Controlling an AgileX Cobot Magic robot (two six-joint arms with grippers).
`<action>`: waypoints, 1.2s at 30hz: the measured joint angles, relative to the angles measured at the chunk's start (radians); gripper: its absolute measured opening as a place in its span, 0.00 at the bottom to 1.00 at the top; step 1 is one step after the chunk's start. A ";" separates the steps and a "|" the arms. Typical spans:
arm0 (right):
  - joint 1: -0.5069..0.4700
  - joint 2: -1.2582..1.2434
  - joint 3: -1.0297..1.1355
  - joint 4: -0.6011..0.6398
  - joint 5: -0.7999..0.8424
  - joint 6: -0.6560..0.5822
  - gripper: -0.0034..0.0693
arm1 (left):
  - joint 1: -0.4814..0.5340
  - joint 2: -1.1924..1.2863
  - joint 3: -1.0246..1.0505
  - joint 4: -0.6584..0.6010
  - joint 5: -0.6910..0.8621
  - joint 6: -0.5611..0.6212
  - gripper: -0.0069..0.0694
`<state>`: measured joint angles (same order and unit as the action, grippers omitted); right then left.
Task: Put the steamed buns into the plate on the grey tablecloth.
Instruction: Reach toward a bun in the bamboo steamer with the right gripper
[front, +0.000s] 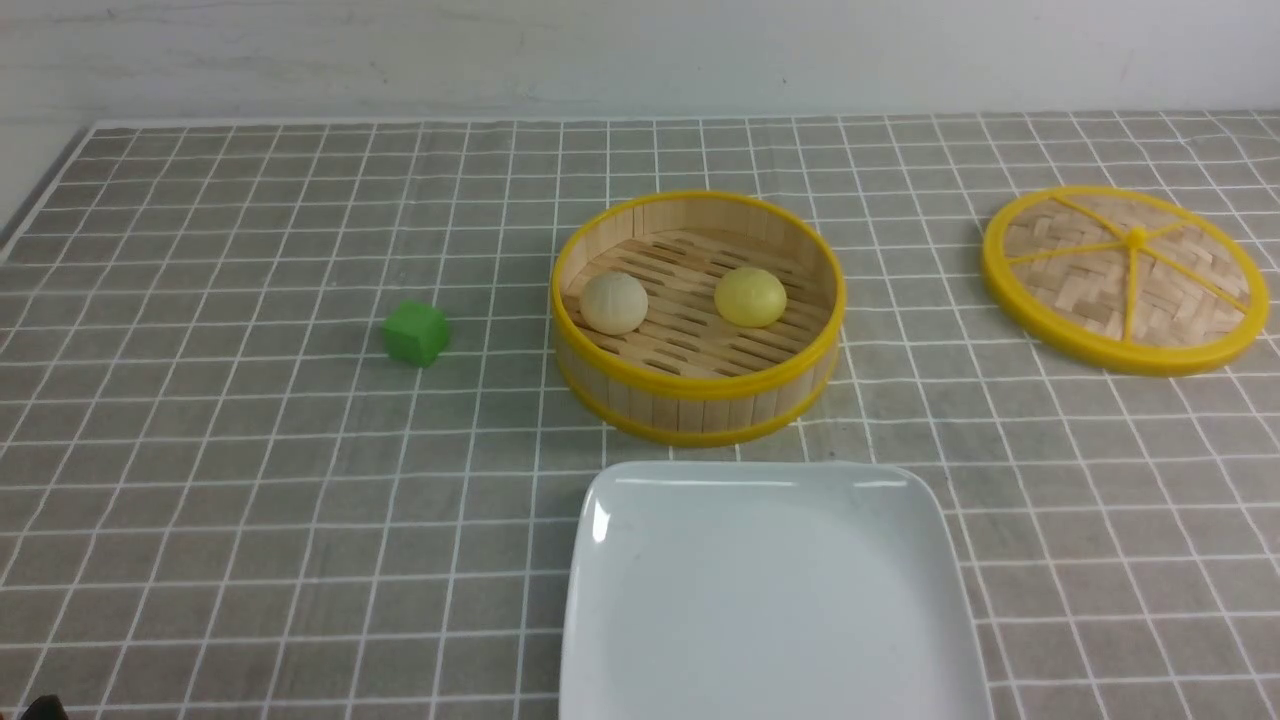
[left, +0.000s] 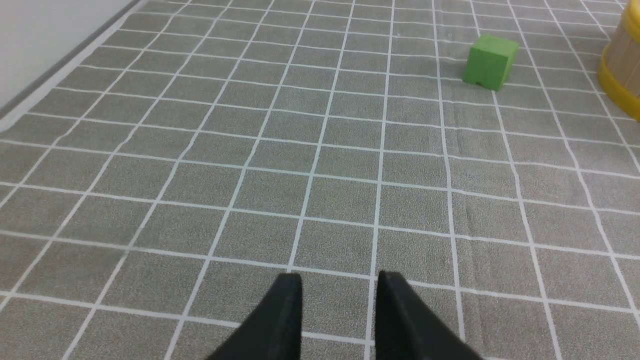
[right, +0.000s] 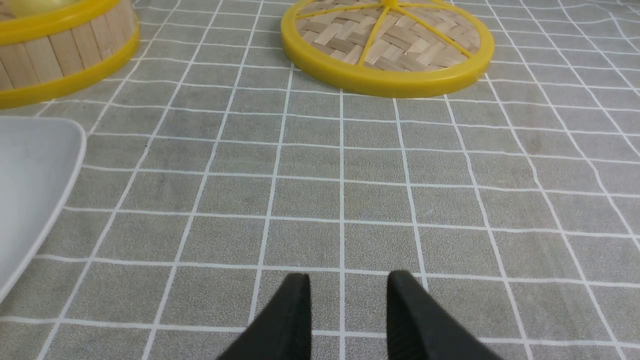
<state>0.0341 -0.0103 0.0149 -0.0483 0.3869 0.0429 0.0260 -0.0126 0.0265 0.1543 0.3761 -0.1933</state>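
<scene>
Two steamed buns lie inside a round bamboo steamer basket (front: 697, 390): the off-white bun (front: 614, 302) on its left, the pale yellow bun (front: 750, 296) on its right. The white square plate (front: 770, 600) lies bare on the grey tablecloth (front: 250, 480), just in front of the basket. Only the tip of my left gripper shows in the front view, at the bottom-left corner. My left gripper (left: 339, 280) hovers low over bare cloth with its jaws close together and nothing between them. My right gripper (right: 348, 280) is the same, over bare cloth beside the plate's edge (right: 30, 165).
A green cube (front: 416, 332) sits left of the basket; it also shows in the left wrist view (left: 490, 61). The woven lid (front: 1125, 278) lies flat at the far right, ahead of my right gripper (right: 387, 45). A wall runs behind the cloth.
</scene>
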 joint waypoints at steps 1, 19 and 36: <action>0.000 0.000 0.000 -0.010 0.000 -0.002 0.38 | 0.000 0.000 0.000 0.000 0.000 0.000 0.40; 0.000 0.000 0.000 -0.118 0.004 -0.011 0.38 | 0.000 0.000 0.000 0.001 0.000 0.000 0.40; 0.000 0.000 0.006 0.633 -0.034 0.263 0.37 | 0.000 0.000 0.000 -0.395 -0.006 -0.566 0.40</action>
<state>0.0341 -0.0103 0.0209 0.5851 0.3530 0.3060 0.0260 -0.0126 0.0265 -0.2407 0.3697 -0.7590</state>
